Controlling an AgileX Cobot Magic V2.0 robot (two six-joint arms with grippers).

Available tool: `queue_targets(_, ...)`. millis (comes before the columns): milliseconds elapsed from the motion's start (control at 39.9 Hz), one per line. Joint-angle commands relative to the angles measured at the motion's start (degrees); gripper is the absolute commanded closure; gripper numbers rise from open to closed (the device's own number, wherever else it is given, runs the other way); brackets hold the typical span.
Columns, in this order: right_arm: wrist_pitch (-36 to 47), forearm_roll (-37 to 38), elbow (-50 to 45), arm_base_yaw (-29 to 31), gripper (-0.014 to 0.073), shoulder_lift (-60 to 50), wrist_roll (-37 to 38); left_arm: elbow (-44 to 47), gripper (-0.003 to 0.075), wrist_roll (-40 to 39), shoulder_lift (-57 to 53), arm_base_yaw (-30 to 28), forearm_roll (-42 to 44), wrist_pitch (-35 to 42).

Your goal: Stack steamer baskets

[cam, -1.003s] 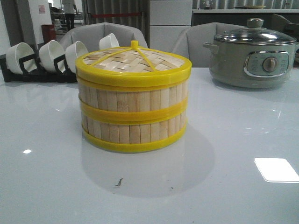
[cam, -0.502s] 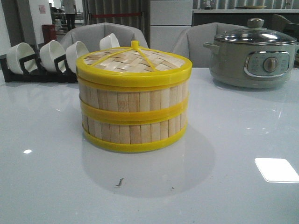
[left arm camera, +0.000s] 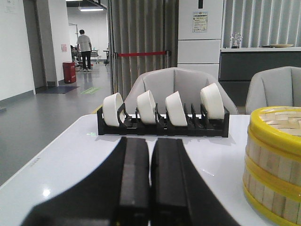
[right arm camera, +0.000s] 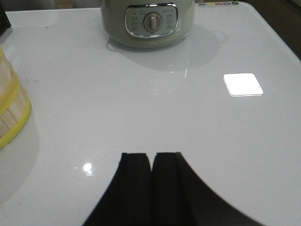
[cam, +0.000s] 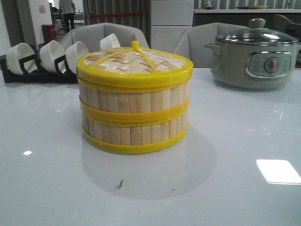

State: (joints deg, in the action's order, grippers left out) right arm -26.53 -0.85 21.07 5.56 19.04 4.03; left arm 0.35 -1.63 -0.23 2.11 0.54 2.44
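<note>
The two steamer baskets stand stacked in the middle of the table, the upper tier (cam: 134,100) on the lower tier (cam: 135,133), with the woven lid (cam: 134,62) on top. The stack also shows in the left wrist view (left arm camera: 275,162) and its lower edge in the right wrist view (right arm camera: 11,110). My left gripper (left arm camera: 150,143) is shut and empty, over the table to the left of the stack. My right gripper (right arm camera: 151,157) is shut and empty, over bare table to the right of the stack. Neither arm shows in the front view.
A black rack with several white bowls (cam: 47,59) stands at the back left, also in the left wrist view (left arm camera: 162,115). A grey electric pot with a glass lid (cam: 254,56) stands at the back right, also in the right wrist view (right arm camera: 148,21). Grey chairs stand behind the table.
</note>
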Motion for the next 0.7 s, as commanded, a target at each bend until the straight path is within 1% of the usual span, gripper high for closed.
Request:
queue_targets(0, 4.67, -0.33, 1.63, 0.27, 0.0540, 0.24, -0.27, 0.01, 0.0631, 0.23, -0.82, 0.00, -0.54, 5.19)
queue_targets(527, 4.67, -0.33, 1.63, 0.27, 0.0540, 0.24, -0.27, 0.01, 0.0631, 0.23, -0.82, 0.00, -0.54, 5.19)
queue_targets(677, 7.42, -0.12, 1.41, 0.27, 0.0540, -0.05, -0.48, 0.01, 0.0631, 0.23, -0.82, 0.00, -0.54, 5.19)
